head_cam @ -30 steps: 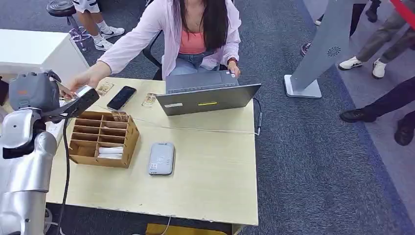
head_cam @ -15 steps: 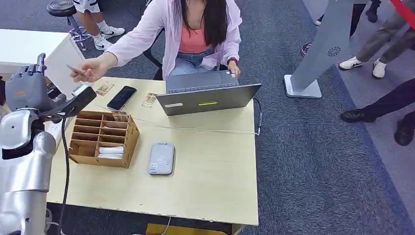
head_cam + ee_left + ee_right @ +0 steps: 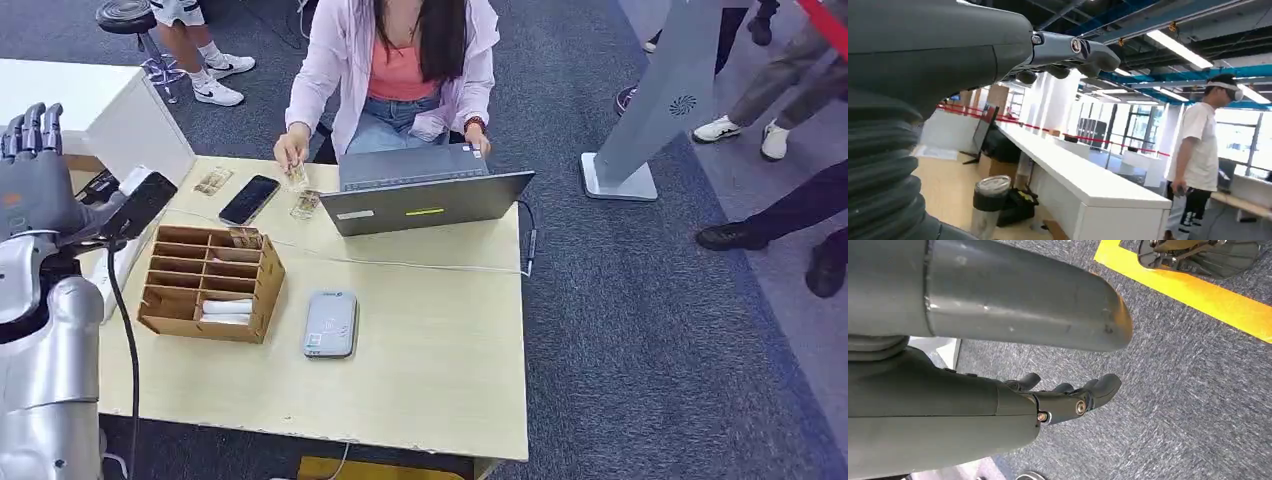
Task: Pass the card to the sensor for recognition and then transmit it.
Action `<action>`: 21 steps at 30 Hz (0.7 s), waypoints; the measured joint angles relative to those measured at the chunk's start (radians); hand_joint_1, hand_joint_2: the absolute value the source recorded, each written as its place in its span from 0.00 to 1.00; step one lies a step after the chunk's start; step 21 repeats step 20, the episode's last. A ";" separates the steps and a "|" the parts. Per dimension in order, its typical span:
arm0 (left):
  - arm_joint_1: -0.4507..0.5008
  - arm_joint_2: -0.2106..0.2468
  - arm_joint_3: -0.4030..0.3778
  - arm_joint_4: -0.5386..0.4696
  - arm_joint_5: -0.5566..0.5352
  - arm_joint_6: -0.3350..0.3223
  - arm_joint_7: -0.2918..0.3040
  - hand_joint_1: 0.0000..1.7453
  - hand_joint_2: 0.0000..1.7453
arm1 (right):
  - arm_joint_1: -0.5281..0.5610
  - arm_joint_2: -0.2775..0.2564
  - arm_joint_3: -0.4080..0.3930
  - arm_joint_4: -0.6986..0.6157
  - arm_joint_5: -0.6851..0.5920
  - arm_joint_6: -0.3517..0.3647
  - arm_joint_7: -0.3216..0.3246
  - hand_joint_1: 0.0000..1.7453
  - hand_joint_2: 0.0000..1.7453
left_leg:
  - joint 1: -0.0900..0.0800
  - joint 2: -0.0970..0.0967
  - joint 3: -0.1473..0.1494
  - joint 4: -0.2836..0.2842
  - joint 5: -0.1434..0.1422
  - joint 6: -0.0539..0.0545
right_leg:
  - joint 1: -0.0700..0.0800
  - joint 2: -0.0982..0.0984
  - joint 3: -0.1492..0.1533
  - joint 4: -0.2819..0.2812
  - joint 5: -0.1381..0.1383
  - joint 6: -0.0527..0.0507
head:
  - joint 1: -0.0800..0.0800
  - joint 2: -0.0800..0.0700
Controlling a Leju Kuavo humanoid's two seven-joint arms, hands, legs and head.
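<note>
My left hand (image 3: 35, 165) is raised beyond the table's far left corner, fingers straight and apart, holding nothing. The same hand's dark fingers (image 3: 1068, 50) are extended in the left wrist view. A seated person's hand (image 3: 291, 150) holds a small card (image 3: 296, 176) low over the table beside the laptop (image 3: 425, 192). The grey card sensor (image 3: 330, 323) lies flat in the middle of the table, with nothing on it. My right hand (image 3: 1063, 397) hangs over grey carpet with its fingers loosely apart and nothing in them.
A wooden compartment box (image 3: 210, 283) stands left of the sensor. A black phone (image 3: 248, 199) and loose cards (image 3: 304, 205) (image 3: 212, 181) lie at the far side. A white cabinet (image 3: 90, 105) stands behind my left hand. A cable (image 3: 400, 263) crosses the table (image 3: 430, 370).
The person took the card from my left hand, lifted it, then carried it down to the table beside the laptop. My left hand spread its fingers and rose a little.
</note>
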 joint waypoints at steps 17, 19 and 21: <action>0.529 -0.013 0.292 -0.581 0.648 -0.058 -0.345 0.00 1.00 | 0.018 0.000 -0.063 0.000 -0.071 -0.021 -0.006 0.00 0.00 | 0.000 0.002 0.000 -0.001 -0.003 0.000 | 0.000 0.001 -0.001 0.000 -0.003 -0.001 | 0.000 0.000; 0.556 -0.015 0.325 -0.606 0.653 -0.066 -0.349 0.00 1.00 | 0.018 0.000 -0.068 0.000 -0.071 -0.021 -0.006 0.00 0.00 | 0.000 0.001 0.000 -0.001 -0.003 0.000 | 0.000 0.000 -0.001 0.000 -0.003 -0.001 | 0.000 0.000; 0.568 -0.016 0.337 -0.619 0.658 -0.072 -0.349 0.00 1.00 | 0.018 0.000 -0.071 0.000 -0.072 -0.023 -0.006 0.00 0.00 | 0.000 0.001 0.000 -0.001 -0.003 0.000 | 0.000 0.000 -0.001 0.000 -0.003 -0.001 | 0.000 0.000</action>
